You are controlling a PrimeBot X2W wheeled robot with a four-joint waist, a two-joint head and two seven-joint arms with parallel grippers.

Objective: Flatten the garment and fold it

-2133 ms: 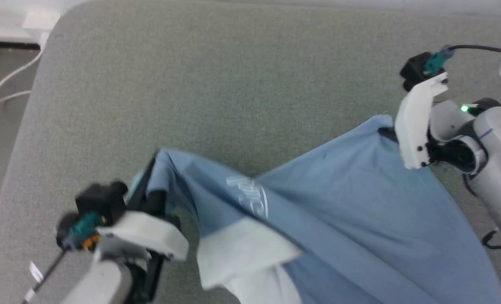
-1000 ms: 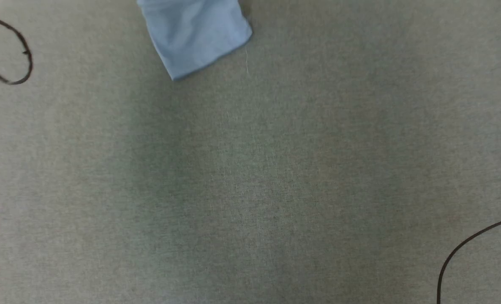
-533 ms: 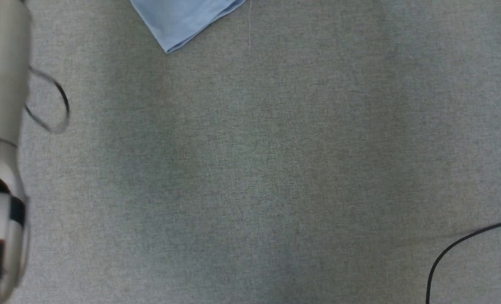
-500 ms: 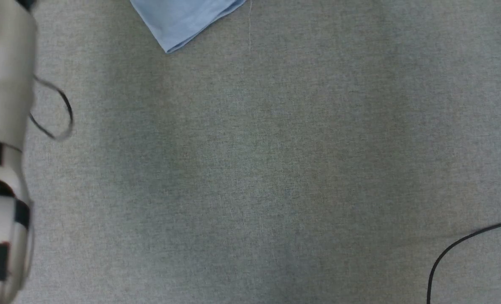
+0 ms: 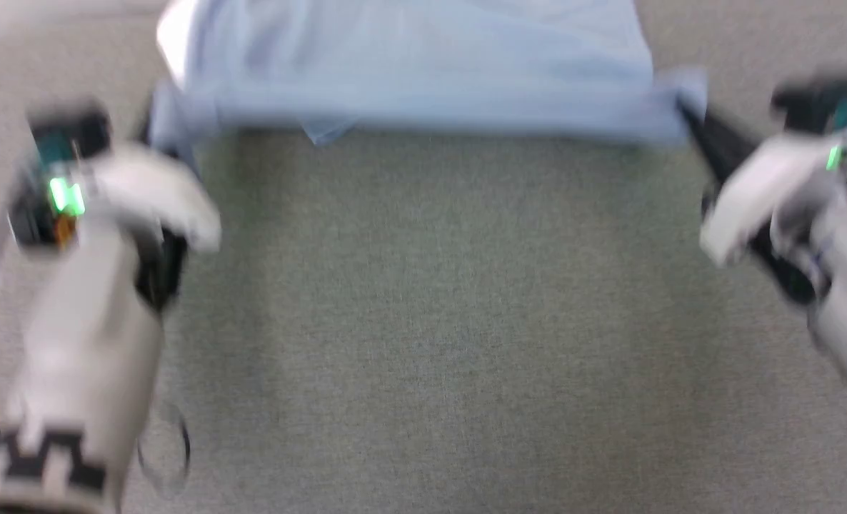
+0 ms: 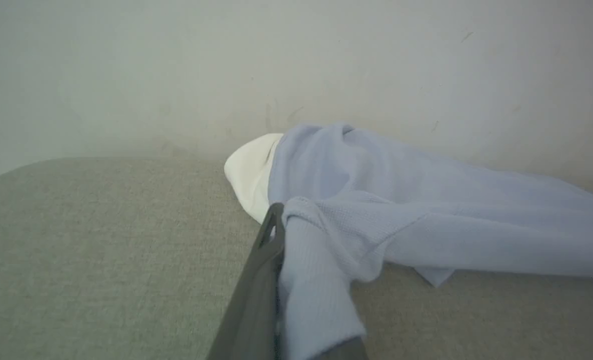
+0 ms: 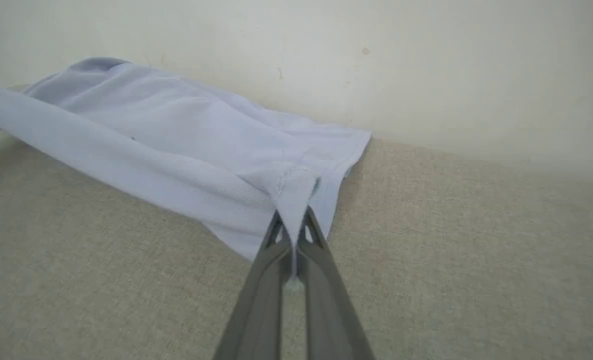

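- The light blue garment (image 5: pixel 423 71) lies at the far side of the grey tabletop (image 5: pixel 423 321), stretched sideways between both arms, close to a pale wall (image 6: pixel 296 60).
- The left gripper (image 6: pixel 278 227) is clamped on bunched cloth beside the white part (image 6: pixel 249 172).
- The right gripper (image 7: pixel 294 220) is pinched onto a hem corner.
- Flattening looks partly done: ridges and sagging cloth show, and no fold appears made yet.
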